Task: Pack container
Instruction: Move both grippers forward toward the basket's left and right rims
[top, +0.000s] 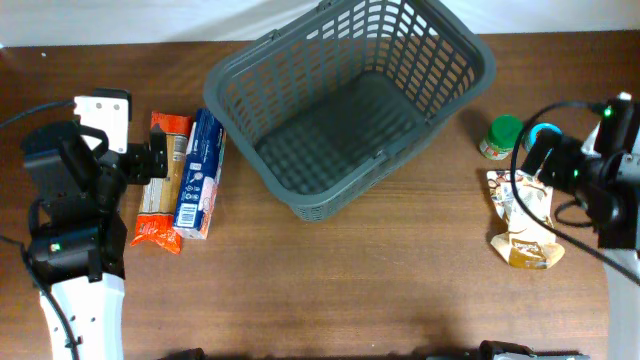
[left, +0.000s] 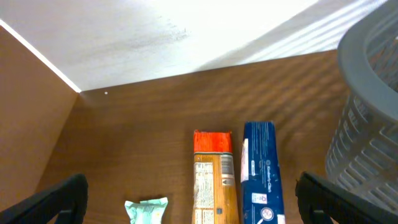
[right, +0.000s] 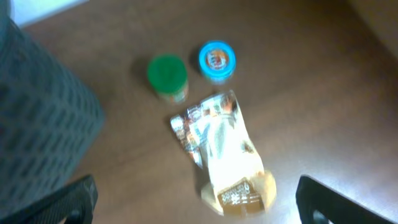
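The container (top: 330, 205), a large dark grey lattice basket, stands slanted at the back middle of the table with nothing inside it; its wall shows in the left wrist view (left: 367, 124) and the right wrist view (right: 37, 124). My left gripper (left: 193, 198) hangs open over an orange packet (left: 214, 180), a blue packet (left: 260, 171) and a small mint-green packet (left: 147, 210). Open too, my right gripper (right: 196, 193) hovers above a tan snack pouch (right: 227, 155). Beyond the pouch stand a green-lidded jar (right: 167, 76) and a blue-lidded tub (right: 217, 60).
In the overhead view the orange packet (top: 163, 180) and blue packet (top: 200, 172) lie side by side left of the basket. The jar (top: 503, 136), tub (top: 545, 133) and pouch (top: 522, 220) lie to its right. A white wall borders the table's back.
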